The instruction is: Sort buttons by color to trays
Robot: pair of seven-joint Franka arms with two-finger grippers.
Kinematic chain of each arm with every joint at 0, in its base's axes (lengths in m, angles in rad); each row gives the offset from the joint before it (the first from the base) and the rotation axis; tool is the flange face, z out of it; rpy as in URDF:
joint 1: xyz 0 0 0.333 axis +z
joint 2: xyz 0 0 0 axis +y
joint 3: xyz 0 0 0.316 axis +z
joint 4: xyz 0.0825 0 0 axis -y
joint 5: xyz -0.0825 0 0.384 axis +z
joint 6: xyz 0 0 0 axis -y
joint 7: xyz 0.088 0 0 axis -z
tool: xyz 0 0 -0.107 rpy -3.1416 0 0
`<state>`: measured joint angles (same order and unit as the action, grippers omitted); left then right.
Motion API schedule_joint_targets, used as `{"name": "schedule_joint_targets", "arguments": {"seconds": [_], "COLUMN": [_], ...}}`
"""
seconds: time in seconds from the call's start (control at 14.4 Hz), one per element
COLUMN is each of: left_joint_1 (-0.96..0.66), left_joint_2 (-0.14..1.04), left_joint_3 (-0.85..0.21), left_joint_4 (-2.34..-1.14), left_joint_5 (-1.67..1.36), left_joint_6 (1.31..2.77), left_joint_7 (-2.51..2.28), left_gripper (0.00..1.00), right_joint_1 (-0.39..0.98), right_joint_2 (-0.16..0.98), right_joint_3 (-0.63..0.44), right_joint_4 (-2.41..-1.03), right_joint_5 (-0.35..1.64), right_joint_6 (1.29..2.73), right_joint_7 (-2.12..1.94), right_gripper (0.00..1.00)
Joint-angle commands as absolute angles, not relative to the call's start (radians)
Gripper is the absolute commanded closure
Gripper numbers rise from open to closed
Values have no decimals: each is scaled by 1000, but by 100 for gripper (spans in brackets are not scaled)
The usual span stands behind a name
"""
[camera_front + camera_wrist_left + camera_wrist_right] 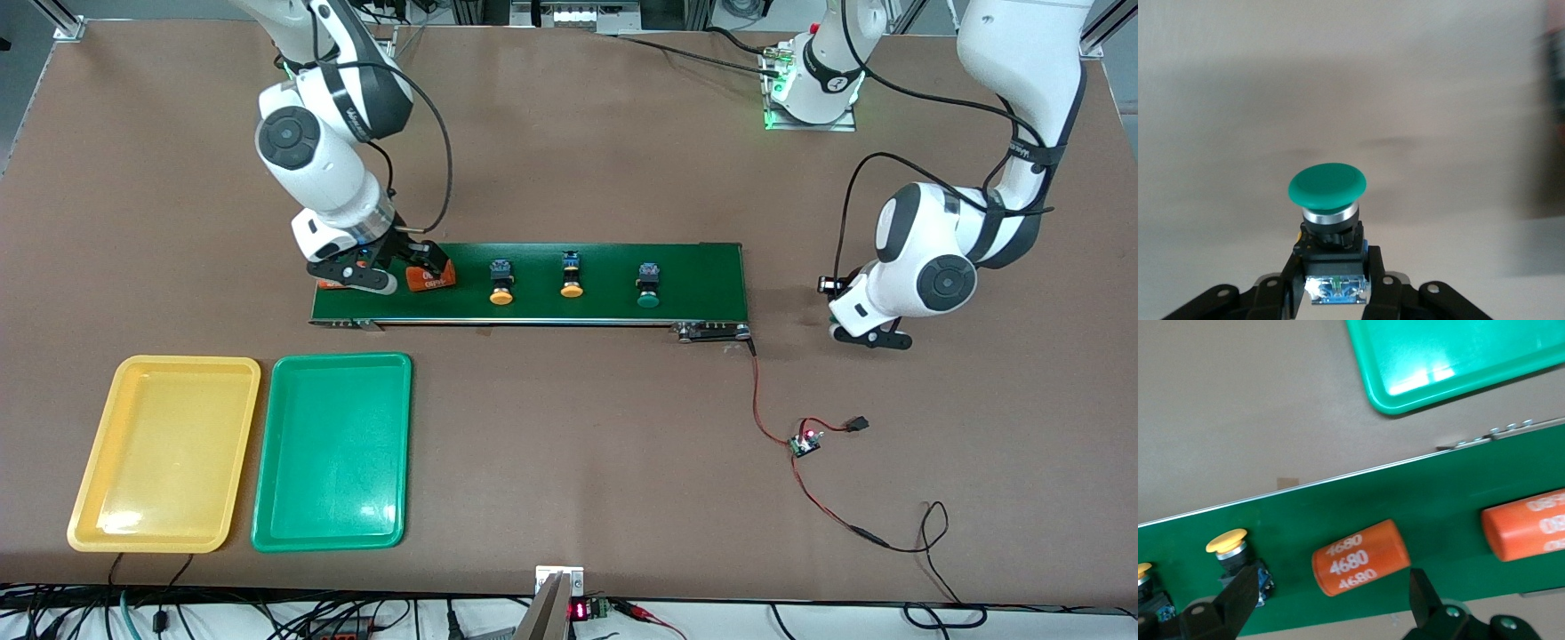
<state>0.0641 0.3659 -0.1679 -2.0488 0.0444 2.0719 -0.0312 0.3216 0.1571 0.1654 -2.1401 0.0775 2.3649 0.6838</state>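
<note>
A wide table (569, 160) with a matte brown top fills nearly the whole front view. Its surface is plain and evenly lit, with soft shadows and no strong glare. Along the edge nearest the front camera, a tangle of dark cables (267, 618) runs over a pale floor, beside a small display with red digits (578, 611). A metal bracket (558, 582) sits at the middle of that edge. At the table's corners by the bases stand silver aluminium frame posts (67, 22), with grey floor showing past them. A green light glows on a mounting plate (807, 117) there.
</note>
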Motion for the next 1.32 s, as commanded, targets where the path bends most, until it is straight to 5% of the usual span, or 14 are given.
{"name": "schedule_joint_targets", "arguments": {"seconds": [0.0, 0.62, 0.69, 0.76, 0.83, 1.25], "left_joint_1": [35, -8, -11, -11, -11, 11], "left_joint_2": [360, 420, 425, 425, 422, 304], "left_joint_3": [-225, -431, -433, -433, -434, -428], "left_joint_4": [-2003, -2016, -2016, -2016, -2016, -1968], "left_joint_5": [-93, -138, -138, -138, -138, -140], "left_joint_6": [2029, 2175, 2186, 2186, 2184, 2120], "left_joint_7": [-73, -374, -382, -380, -379, -387], "left_gripper": [73, 72, 57, 11, 0, 0], "right_joint_1": [354, 394, 394, 394, 394, 425], "right_joint_2": [182, 256, 259, 261, 271, 296], "right_joint_3": [166, 166, 166, 166, 166, 167], "right_joint_4": [-2137, -2135, -2134, -2135, -2135, -2134], "right_joint_5": [69, 2, -2, -14, -17, -38], "right_joint_6": [2416, 2465, 2467, 2476, 2486, 2519], "right_joint_7": [744, 782, 782, 782, 782, 782], "right_gripper": [0, 0, 0, 0, 0, 0]}}
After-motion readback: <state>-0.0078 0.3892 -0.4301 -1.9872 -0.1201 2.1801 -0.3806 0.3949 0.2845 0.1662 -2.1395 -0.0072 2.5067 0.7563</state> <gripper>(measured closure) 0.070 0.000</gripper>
